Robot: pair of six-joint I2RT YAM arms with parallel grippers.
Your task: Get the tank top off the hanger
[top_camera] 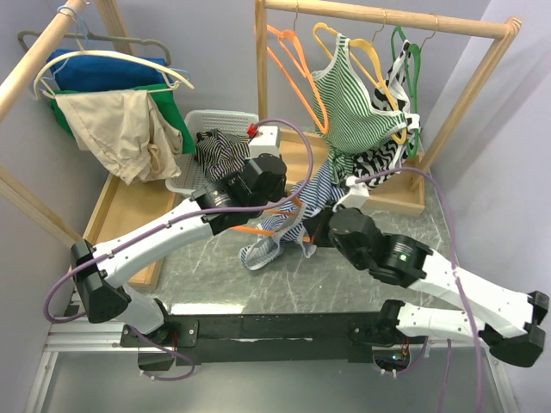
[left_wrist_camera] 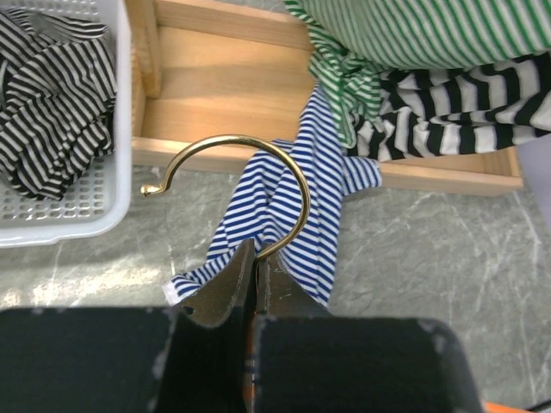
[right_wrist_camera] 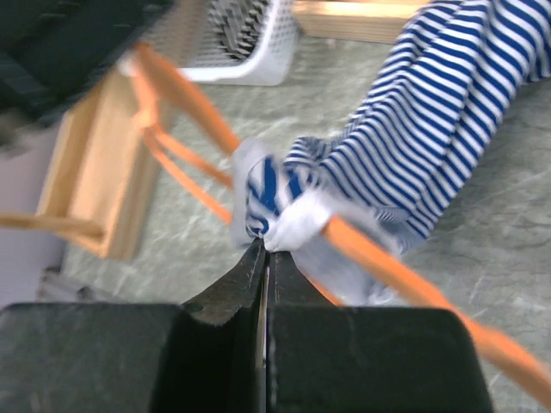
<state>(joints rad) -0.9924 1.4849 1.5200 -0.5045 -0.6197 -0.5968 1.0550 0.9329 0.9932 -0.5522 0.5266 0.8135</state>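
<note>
At the upper left of the top view, a blue garment [top_camera: 95, 73] and a beige cloth [top_camera: 116, 129] hung on a wooden rail. Right of them a white plastic basket [top_camera: 225, 116] held a crumpled black-and-white striped garment [top_camera: 215, 151].

Near the centre, the left hand [left_wrist_camera: 256, 258] was fully closed, its 2 fingers pinched on the base of a gold metal hook [left_wrist_camera: 301, 183] that curved up and over to the left in the left wrist view. The blue-and-white striped tank top [left_wrist_camera: 331, 185] draped behind and below that hook, down onto the grey marbled tabletop [top_camera: 344, 275].

Further right, the right hand [right_wrist_camera: 265, 249] was also closed tight, nipping a bunched fold of the tank top just beside a bar of the orange plastic hanger [right_wrist_camera: 176, 86]. The tank top was wrapped around that bar there, so it was not yet off the hanger.

At the upper right, a wooden clothes rack [top_camera: 387, 17] carried a green-and-white striped top [top_camera: 353, 103] on a yellow hanger [top_camera: 331, 34].
</note>
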